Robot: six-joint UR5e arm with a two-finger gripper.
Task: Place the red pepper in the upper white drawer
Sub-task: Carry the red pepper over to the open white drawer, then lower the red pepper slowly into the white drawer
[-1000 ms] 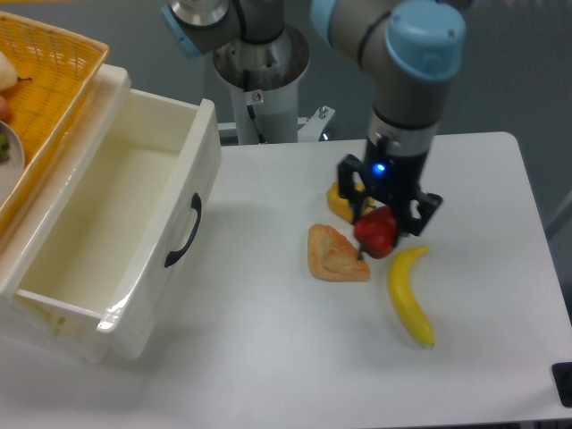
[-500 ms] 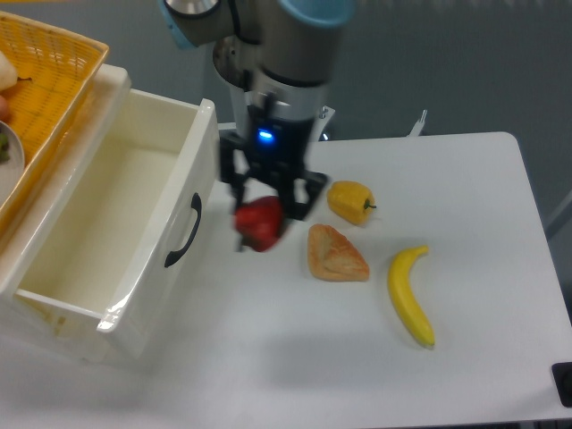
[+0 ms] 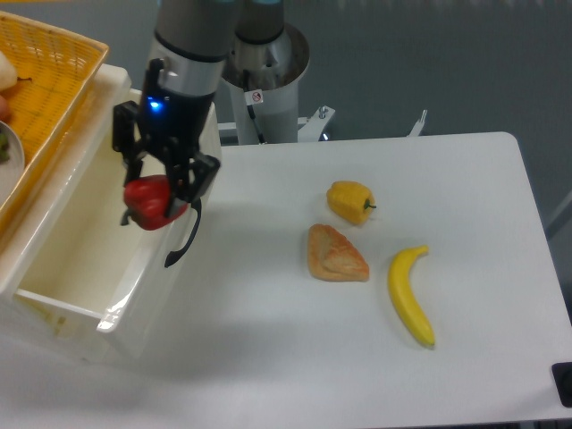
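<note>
The claw [image 3: 154, 192] is clamped on the red pepper [image 3: 149, 203], above the open drawer [image 3: 85, 223] at nine o'clock. The white counter [image 3: 295, 357] carries a yellow pepper [image 3: 350, 201], pastry [image 3: 336, 254] and banana [image 3: 408, 296] toward three o'clock.

Pepper held above the drawer
The gripper [image 3: 159, 192] holds the red pepper [image 3: 150, 202] seemingly over the upper white drawer [image 3: 85, 241]; yellow pepper [image 3: 350, 200], pastry [image 3: 336, 254], banana [image 3: 409, 296] lie right.

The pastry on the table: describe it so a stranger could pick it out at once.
Start at the white table, right of the open drawer. Three foods lie in a cluster there. The pastry is the flat, tan, wedge-shaped one, between the yellow pepper and the banana, dull and crusty where they are smooth and yellow.
</note>
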